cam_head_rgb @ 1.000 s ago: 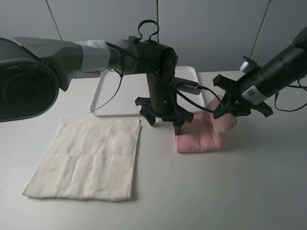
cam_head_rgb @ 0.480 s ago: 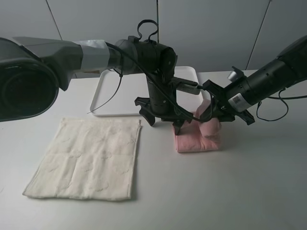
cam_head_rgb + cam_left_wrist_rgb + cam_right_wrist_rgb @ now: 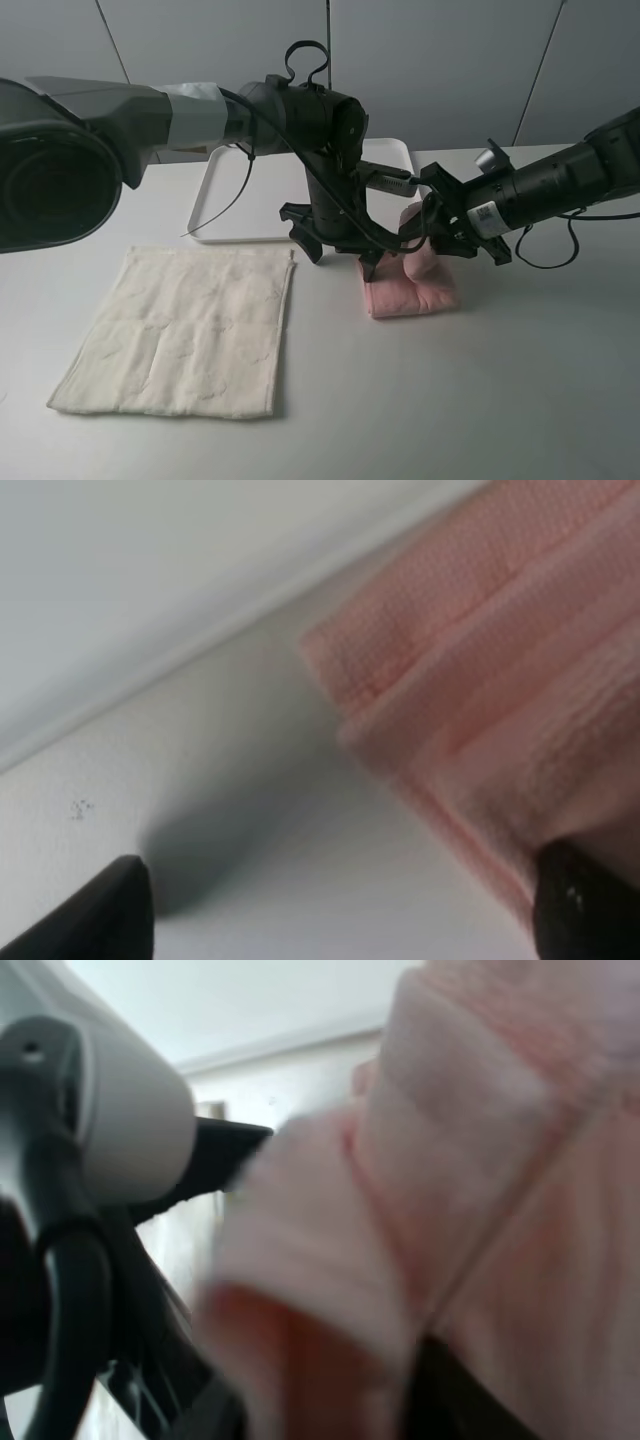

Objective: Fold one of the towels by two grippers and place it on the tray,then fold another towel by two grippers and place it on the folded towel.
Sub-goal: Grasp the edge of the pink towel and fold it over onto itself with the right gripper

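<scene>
Near left, the cream-white towel (image 3: 180,335) is lying flat and unfolded on the desk (image 3: 520,400). Further back on the right, the pink towel (image 3: 410,288) is sitting on the desk as a thick folded bundle, not yet on the tray (image 3: 240,195). Your left gripper (image 3: 338,258) is hovering at its left edge, fingers (image 3: 585,912) spread wide, one tip against the cloth. Your right gripper (image 3: 437,236) is reaching over the bundle's far right side, where a flap is standing up between its fingers. You are finishing the pink fold, I judge; next, your right gripper will be needing a pinch on the bundle. A white label (image 3: 487,212) on the right arm is showing print too small to read.
</scene>
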